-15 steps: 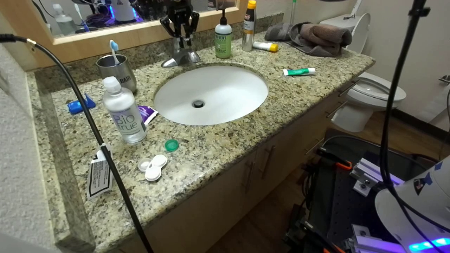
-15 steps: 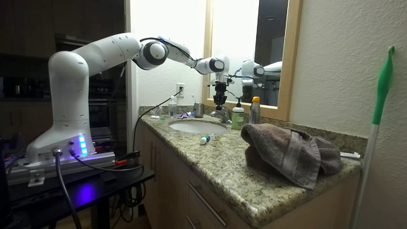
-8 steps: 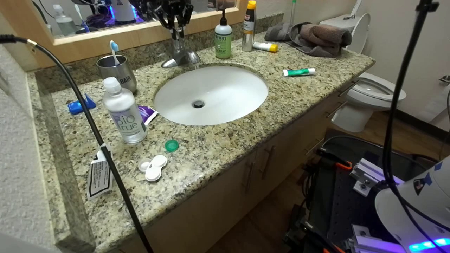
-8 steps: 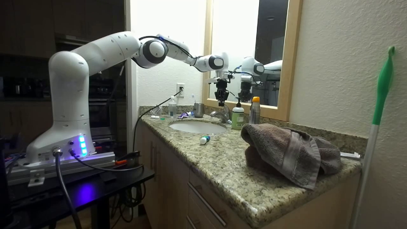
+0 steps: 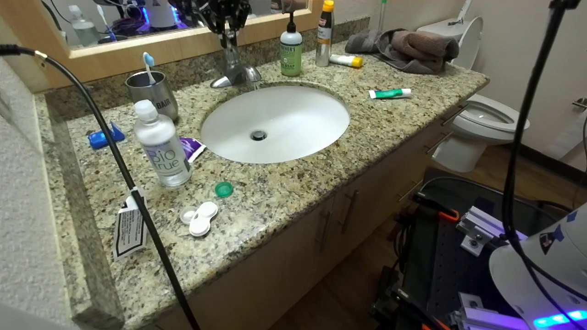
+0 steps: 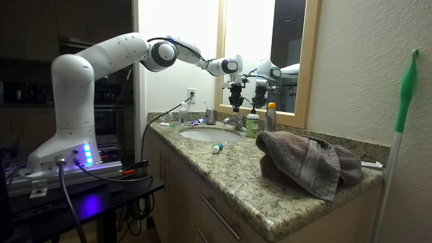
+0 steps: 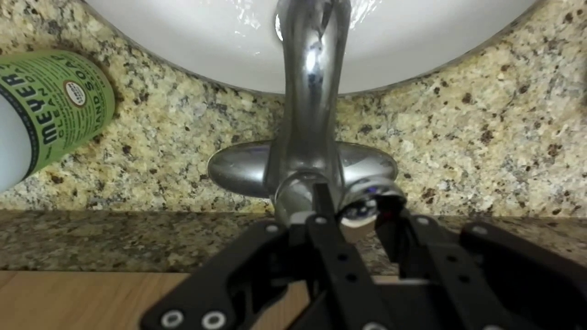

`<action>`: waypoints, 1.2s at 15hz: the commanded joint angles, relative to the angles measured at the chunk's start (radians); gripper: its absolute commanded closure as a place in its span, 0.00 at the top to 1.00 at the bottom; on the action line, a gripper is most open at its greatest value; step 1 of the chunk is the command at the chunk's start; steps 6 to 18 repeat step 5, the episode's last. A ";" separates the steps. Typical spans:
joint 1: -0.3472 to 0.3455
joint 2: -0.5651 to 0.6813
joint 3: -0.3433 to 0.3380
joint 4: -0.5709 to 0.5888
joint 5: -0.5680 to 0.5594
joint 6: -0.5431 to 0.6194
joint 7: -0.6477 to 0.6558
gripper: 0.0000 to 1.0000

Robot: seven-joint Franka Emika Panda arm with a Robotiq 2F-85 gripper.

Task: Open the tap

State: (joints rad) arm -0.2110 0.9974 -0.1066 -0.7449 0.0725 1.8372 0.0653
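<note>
The tap [image 7: 312,114] is judged stiff and slippery, best held by its upright lever [image 5: 232,55], but whether this is gripped by the claw [image 7: 355,205] cannot be told.

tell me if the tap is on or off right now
On, it seems: in the wrist view, rippled water glints in the basin on both sides of the tap. How hard it runs, I cannot tell.

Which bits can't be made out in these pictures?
Tap: wrist view, spout tip cut off by the top edge.
Any grip on it: wrist view, blurred, partly covered by the jaws.
Soap bottle: wrist view, pump past the left edge.
Spray can: in an exterior view, base behind towel.
</note>
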 commanded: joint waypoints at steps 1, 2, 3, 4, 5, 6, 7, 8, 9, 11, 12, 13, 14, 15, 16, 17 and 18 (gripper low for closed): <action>0.006 -0.130 0.055 -0.091 0.048 0.039 -0.068 0.52; 0.000 -0.007 0.002 -0.013 0.002 0.009 -0.007 0.53; -0.001 -0.013 0.003 -0.018 0.002 0.007 -0.011 0.34; 0.001 -0.013 0.003 -0.017 0.002 0.008 -0.009 0.41; 0.002 -0.013 0.003 -0.017 0.002 0.008 -0.008 0.48; 0.002 -0.013 0.003 -0.017 0.002 0.008 -0.008 0.48; 0.002 -0.013 0.003 -0.017 0.002 0.008 -0.008 0.48; 0.002 -0.013 0.003 -0.017 0.002 0.008 -0.008 0.48; 0.002 -0.013 0.003 -0.017 0.002 0.008 -0.008 0.48; 0.002 -0.013 0.003 -0.017 0.002 0.008 -0.008 0.48; 0.002 -0.013 0.003 -0.017 0.002 0.008 -0.008 0.48; 0.002 -0.013 0.003 -0.017 0.002 0.008 -0.008 0.48; 0.002 -0.013 0.003 -0.017 0.002 0.008 -0.008 0.48; 0.002 -0.013 0.003 -0.017 0.002 0.008 -0.008 0.48; 0.002 -0.013 0.003 -0.017 0.002 0.008 -0.008 0.48; 0.002 -0.013 0.003 -0.017 0.002 0.008 -0.008 0.48; 0.002 -0.013 0.003 -0.017 0.002 0.008 -0.008 0.48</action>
